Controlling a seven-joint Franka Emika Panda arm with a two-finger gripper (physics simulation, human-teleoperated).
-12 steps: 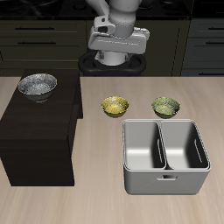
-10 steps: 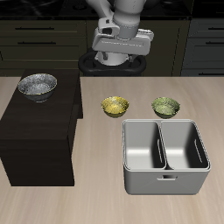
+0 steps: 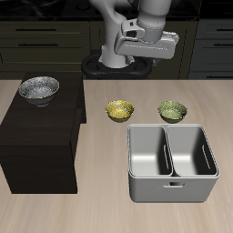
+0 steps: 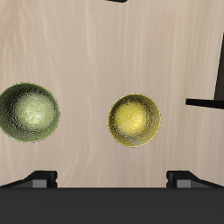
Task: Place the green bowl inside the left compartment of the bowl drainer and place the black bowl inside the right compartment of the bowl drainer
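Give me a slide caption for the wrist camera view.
Wrist view over the wooden table: the green bowl and a yellow bowl sit apart, both empty and ungrasped.

The wooden table [image 3: 109, 214] carries the green bowl [image 3: 172, 111], a yellow bowl [image 3: 118, 110], the bowl drainer [image 3: 173, 187] and a dark cabinet [image 3: 36, 150].

light: even, soft, from above | shadows: faint under bowl drainer [image 3: 171, 162] on bench [image 3: 100, 205] | glare: speckled sheen inside black bowl [image 3: 39, 88] | focus: sharp, low-resolution | distortion: none
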